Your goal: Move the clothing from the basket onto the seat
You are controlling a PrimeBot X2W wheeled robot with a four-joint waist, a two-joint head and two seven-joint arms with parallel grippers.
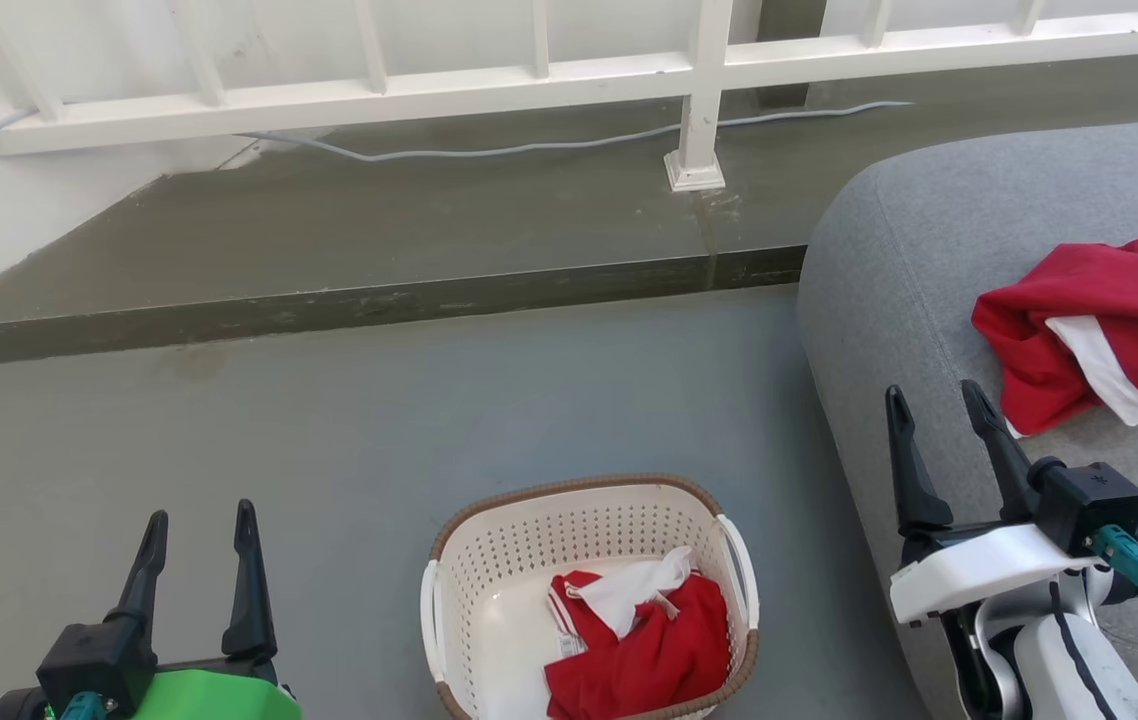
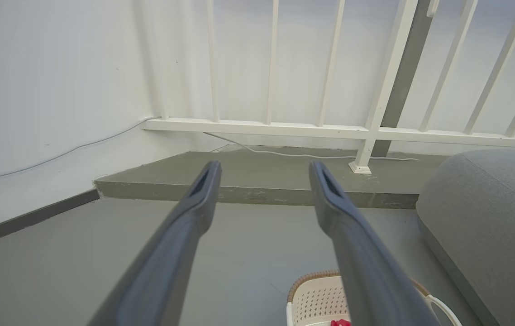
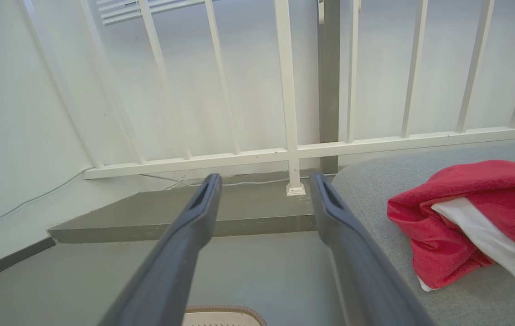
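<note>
One garment (image 1: 1089,320) lies on the seat (image 1: 909,260), the other garment (image 1: 659,650) in the basket (image 1: 489,560); left gripper (image 1: 202,512) and right gripper (image 1: 932,390) gape empty, so a reach into the basket likely comes next.

Basket (image 1: 489,570): cream plastic, perforated, smooth with a faint sheen; brown woven-look rim.
First garment (image 1: 669,650), against the basket's right wall: soft red cloth, white panels, matt, crumpled.
Second garment (image 1: 1079,290), toward the seat's right edge: same soft cloth.
Seat (image 1: 909,260): grey woven upholstery, matt, finely grained.
Floor (image 1: 329,420): grey, matt, smooth, faintly blotched.
Railing (image 1: 429,90): white paint, scuffed at the post foot.
</note>
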